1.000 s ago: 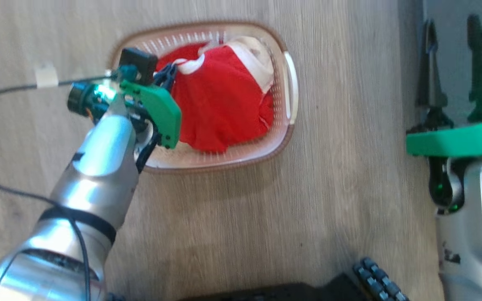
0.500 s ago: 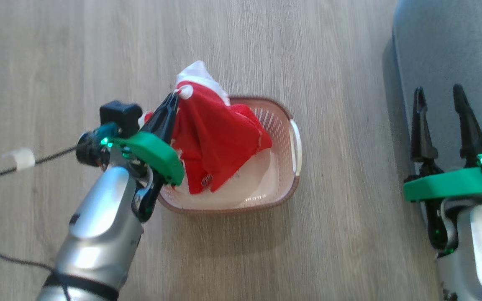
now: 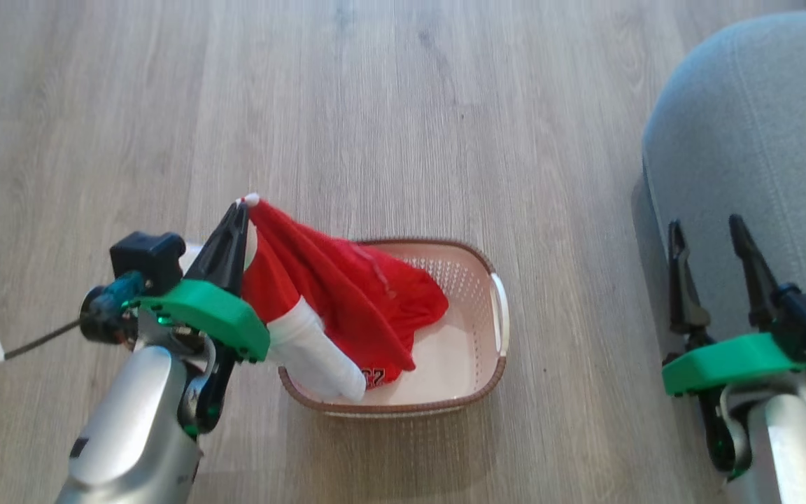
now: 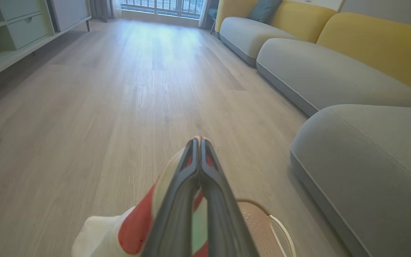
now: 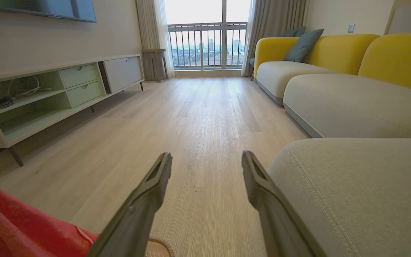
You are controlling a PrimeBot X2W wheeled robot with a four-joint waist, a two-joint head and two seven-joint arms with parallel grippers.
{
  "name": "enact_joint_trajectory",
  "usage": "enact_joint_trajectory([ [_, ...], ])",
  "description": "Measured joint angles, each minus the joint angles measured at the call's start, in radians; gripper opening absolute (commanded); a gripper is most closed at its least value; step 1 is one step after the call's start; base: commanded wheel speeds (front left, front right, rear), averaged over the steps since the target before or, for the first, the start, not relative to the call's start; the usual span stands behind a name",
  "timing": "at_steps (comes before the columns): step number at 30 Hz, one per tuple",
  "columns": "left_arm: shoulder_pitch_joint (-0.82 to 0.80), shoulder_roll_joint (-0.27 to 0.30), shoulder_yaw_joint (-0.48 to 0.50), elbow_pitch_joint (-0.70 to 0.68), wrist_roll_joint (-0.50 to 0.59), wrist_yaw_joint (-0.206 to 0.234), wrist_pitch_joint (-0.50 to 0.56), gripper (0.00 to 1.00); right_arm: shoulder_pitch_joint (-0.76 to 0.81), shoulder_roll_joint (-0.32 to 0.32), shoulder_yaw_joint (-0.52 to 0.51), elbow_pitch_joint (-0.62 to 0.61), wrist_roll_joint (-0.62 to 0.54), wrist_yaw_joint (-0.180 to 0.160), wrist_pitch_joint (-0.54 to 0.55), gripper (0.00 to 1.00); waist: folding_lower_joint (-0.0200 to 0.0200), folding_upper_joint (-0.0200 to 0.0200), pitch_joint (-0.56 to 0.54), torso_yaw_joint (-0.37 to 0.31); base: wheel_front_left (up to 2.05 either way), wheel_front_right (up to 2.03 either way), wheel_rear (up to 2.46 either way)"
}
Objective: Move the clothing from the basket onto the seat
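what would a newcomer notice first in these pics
The bright red clothing stands out first: it hangs from the shut left gripper at lower left of the head view, trailing down over the cream basket on the wood floor. Next comes the big grey seat at the right, with the open right gripper in front of it.

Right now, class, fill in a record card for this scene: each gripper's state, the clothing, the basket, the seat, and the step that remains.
left gripper: shut on the clothing, raised above the basket's left end
right gripper: open, holding nothing, near the seat's edge
clothing: red and white, hangs from the left gripper, lower end over the basket's inside
basket: on the floor, apart from the seat
seat: grey, at the robot's right
remaining step: clothing not yet on the seat
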Motion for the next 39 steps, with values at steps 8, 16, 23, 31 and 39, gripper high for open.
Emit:
enact_joint_trajectory([
  [8, 0.080, 0.028, 0.009, -0.107, -0.009, 0.048, 0.040, 0.00, 0.038, -0.001, 0.005, 0.011, 0.000, 0.000, 0.000, 1.00, 0.0000, 0.0000, -0.063, 0.000, 0.00, 0.00, 0.00],
  [16, 0.099, 0.053, 0.027, -0.175, -0.009, 0.074, 0.070, 0.00, 0.049, -0.001, 0.005, 0.014, 0.000, 0.000, 0.000, 1.00, 0.0001, -0.0001, -0.073, -0.002, 0.00, 0.00, 0.00],
  [23, 0.104, 0.056, 0.027, -0.191, -0.009, 0.081, 0.079, 0.00, 0.049, -0.002, 0.011, 0.017, -0.006, 0.000, 0.000, 1.00, 0.0001, -0.0001, -0.067, 0.002, 0.00, 0.00, 0.00],
  [31, 0.117, 0.059, 0.019, -0.192, -0.009, 0.088, 0.087, 0.00, 0.049, -0.002, 0.016, 0.019, -0.008, 0.000, 0.000, 1.00, 0.0001, 0.0000, -0.066, 0.005, 0.00, 0.00, 0.00],
  [39, 0.117, 0.061, 0.012, -0.195, -0.010, 0.093, 0.088, 0.00, 0.048, -0.004, 0.016, 0.019, -0.008, 0.000, 0.000, 1.00, 0.0002, -0.0001, -0.065, 0.009, 0.00, 0.00, 0.00],
])
